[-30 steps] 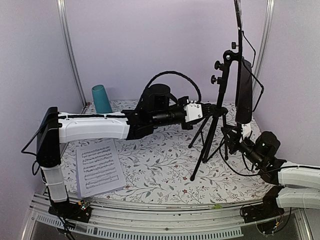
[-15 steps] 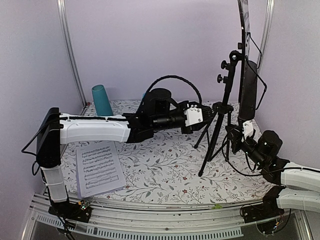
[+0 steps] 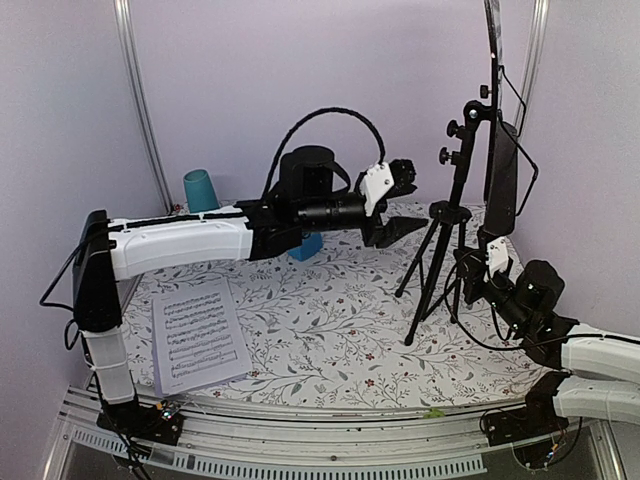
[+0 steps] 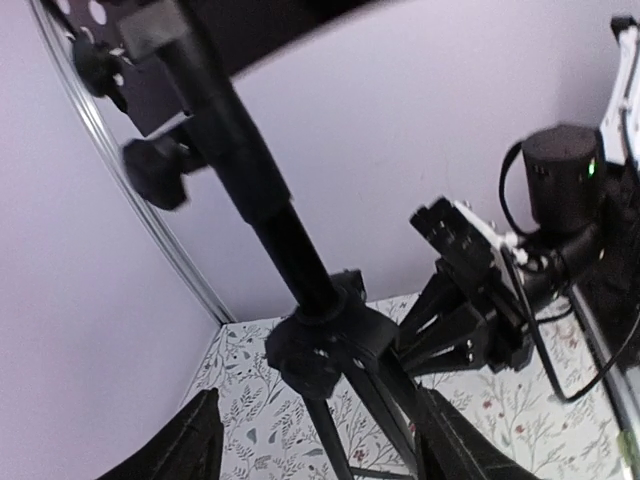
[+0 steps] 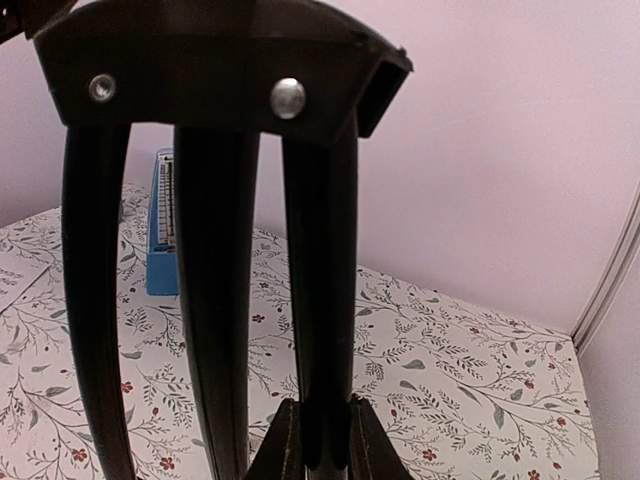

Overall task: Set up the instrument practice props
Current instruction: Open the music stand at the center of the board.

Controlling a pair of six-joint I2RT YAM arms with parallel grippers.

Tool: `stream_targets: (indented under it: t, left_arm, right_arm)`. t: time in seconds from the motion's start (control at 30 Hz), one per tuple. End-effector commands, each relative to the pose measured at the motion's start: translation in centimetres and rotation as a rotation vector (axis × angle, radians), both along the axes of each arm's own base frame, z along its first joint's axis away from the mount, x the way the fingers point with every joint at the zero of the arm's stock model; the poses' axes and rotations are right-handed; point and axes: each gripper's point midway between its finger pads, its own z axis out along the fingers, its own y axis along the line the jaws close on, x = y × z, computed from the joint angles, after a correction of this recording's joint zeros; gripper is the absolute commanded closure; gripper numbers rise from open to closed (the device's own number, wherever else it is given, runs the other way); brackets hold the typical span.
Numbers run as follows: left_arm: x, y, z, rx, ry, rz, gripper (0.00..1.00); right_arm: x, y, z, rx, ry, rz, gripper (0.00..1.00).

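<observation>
The black tripod music stand (image 3: 452,215) stands upright at the right, its tray (image 3: 500,178) edge-on to the camera. My right gripper (image 3: 469,272) is shut on one stand leg (image 5: 320,300), with both fingers pressed on it in the right wrist view (image 5: 322,450). My left gripper (image 3: 405,202) is open and empty, just left of the stand's hub (image 4: 320,345). The white sheet-music page (image 3: 198,335) lies at the front left. The blue metronome (image 3: 305,246) stands behind my left arm and also shows in the right wrist view (image 5: 160,225). The lavender page is not seen.
A teal cup (image 3: 202,190) stands at the back left corner. Lavender walls and metal posts (image 3: 140,110) enclose the floral-patterned table (image 3: 330,330). The stand's other legs (image 3: 420,300) spread over the table's right side.
My left gripper has let go of the stand's hub and opened. The stand has shifted right and stands straighter. The metronome now shows under my left arm.
</observation>
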Motion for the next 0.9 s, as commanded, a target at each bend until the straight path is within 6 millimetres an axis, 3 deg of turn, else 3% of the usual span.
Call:
stream_targets:
  t: [0.0, 0.13, 0.3, 0.4, 0.47, 0.57, 0.73, 0.87]
  left_arm:
    - [-0.6, 0.8, 2.1, -0.067, 0.333, -0.126, 0.35]
    - [-1.4, 1.0, -0.1, -0.07, 0.48, -0.141, 0.4]
    - [-4.0, -0.1, -8.1, -0.035, 0.582, -0.021, 0.42]
    - [-4.1, -0.9, -11.2, -0.092, 0.615, 0.087, 0.41]
    - [-4.0, -2.1, -14.5, -0.082, 0.654, 0.145, 0.42]
    - [-4.3, -3.1, -16.5, -0.115, 0.657, 0.191, 0.43]
    - [-3.0, -3.8, -19.6, -0.11, 0.664, 0.291, 0.44]
    - [-2.8, -4.3, -20.4, -0.108, 0.648, 0.297, 0.49]
  right_arm:
    - [-0.1, 0.5, 0.0, -0.014, -0.009, 0.019, 0.89]
    - [-0.1, 0.7, 0.5, -0.005, -0.011, 0.026, 0.88]
    - [-0.2, 0.6, 0.9, 0.012, -0.01, 0.025, 0.88]
    - [-0.1, 0.4, 1.0, 0.016, -0.007, 0.012, 0.89]
    - [0.0, 0.4, 0.9, 0.016, 0.003, 0.008, 0.89]
    - [-0.1, 0.5, 0.9, 0.023, 0.008, 0.012, 0.89]
    - [0.0, 0.5, 1.2, 0.026, 0.007, 0.015, 0.89]
    - [0.1, 0.6, 1.4, 0.023, 0.003, 0.013, 0.89]
